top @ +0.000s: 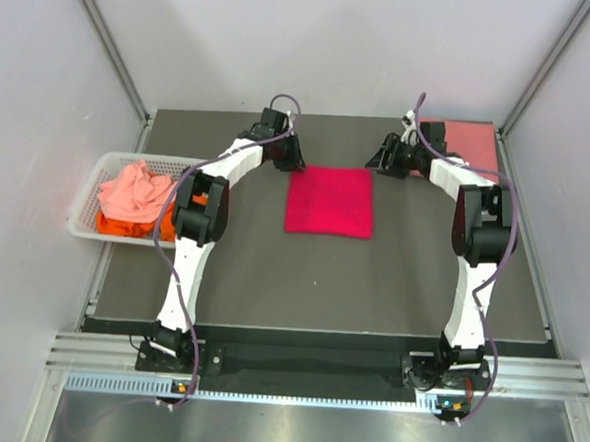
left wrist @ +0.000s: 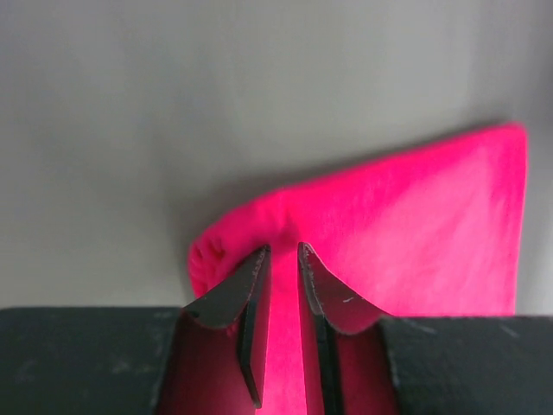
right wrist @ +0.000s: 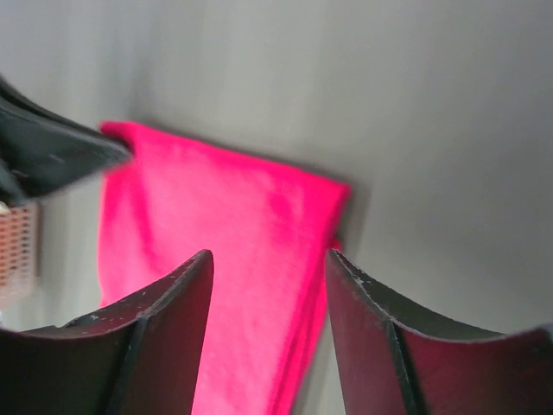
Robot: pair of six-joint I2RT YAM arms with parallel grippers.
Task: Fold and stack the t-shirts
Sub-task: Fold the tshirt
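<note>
Bare mat nearside, basket left, shirt centre

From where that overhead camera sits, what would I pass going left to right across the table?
White basket holding a crumpled salmon shirt → folded magenta shirt → folded pink shirt in the far right corner.

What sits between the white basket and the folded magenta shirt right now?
The left forearm over bare dark mat, beside the magenta shirt; the top view shows it.
</note>
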